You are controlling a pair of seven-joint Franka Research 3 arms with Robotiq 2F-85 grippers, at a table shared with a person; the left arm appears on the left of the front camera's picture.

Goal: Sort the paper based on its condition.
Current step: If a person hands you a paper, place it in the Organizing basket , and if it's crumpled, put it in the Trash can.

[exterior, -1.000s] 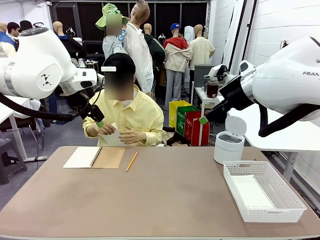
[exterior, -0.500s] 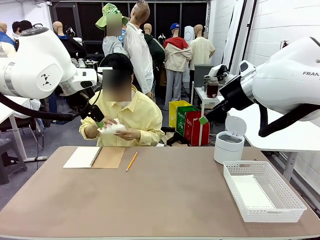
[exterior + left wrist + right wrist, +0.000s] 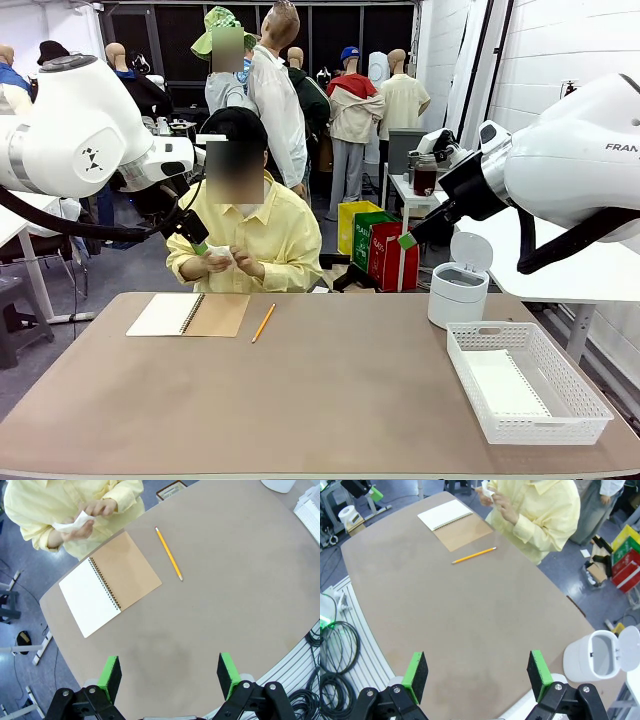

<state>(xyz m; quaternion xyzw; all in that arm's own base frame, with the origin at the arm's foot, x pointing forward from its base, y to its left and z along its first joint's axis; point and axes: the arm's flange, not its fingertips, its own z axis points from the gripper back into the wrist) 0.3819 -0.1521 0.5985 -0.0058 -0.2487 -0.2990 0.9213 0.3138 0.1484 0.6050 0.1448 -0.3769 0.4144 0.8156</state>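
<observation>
Paper (image 3: 70, 524): one scrunched sheet in the person's grip beyond the table's (image 3: 225, 580) far edge; my left hand (image 3: 169, 672) and right hand (image 3: 476, 672), both spread and empty above the table, best wait and judge its condition before reaching.

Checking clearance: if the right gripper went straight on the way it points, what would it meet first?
Most likely the bare tabletop. The right gripper, jaws open, aims at a spot short of the pencil.
</observation>
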